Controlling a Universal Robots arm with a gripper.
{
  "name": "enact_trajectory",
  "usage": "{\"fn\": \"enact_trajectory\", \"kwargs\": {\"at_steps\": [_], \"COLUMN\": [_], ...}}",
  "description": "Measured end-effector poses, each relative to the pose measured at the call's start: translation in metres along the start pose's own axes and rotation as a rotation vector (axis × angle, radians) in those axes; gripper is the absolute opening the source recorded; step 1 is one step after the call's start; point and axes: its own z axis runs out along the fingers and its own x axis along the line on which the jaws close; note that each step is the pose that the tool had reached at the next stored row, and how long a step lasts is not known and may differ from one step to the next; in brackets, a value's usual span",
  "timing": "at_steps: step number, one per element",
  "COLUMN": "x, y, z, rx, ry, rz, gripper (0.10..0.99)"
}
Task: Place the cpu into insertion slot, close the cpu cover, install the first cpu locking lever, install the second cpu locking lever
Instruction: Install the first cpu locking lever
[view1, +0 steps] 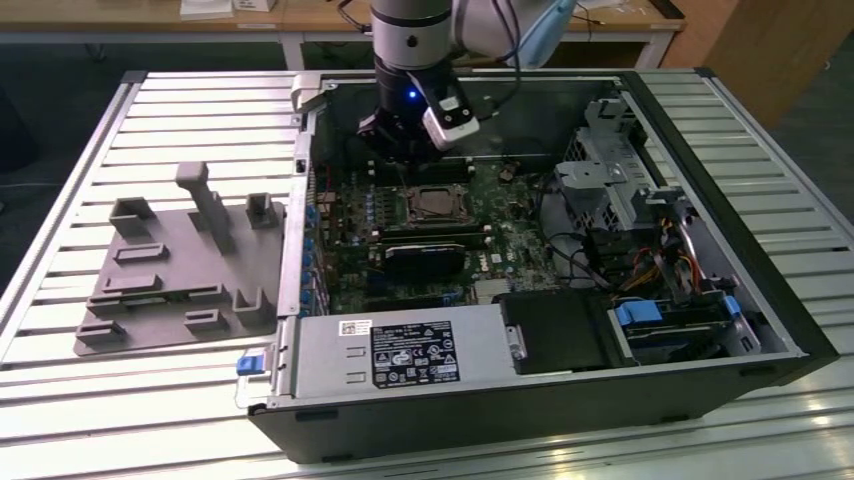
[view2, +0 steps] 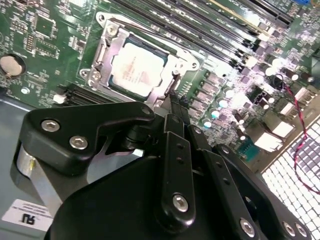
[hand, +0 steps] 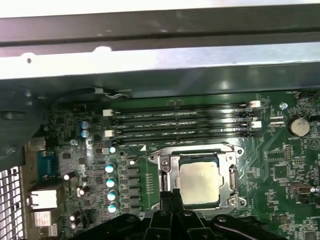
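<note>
cpu (hand: 200, 182) seated in insertion slot (hand: 192, 148), cpu cover (hand: 199, 159) flat over it. gripper (hand: 170, 196) fingers pinched together, empty, tip at cover edge. My read: locking lever step. Needs fine tip placement; capacitors (hand: 110, 181) near.

A silvery slatted table (view1: 80, 180) spreads across the exterior view — its ribs run side to side; bright glare (view1: 147, 425) lies on the nearest slats; behind it stands a pale wooden bench (view1: 320, 18) on white legs (view1: 288, 48); dark floor (view1: 67, 62) shows beneath — a brown wooden panel (view1: 781, 50) rises at the exterior view's right.
</note>
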Motion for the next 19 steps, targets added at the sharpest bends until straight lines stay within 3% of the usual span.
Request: {"fn": "enact_trajectory", "kwargs": {"at_steps": [19], "x": [0.024], "y": [-0.002], "z": [-0.0008], "rx": [0.0], "ry": [0.0], "rz": [0.0], "gripper": [0.102]}}
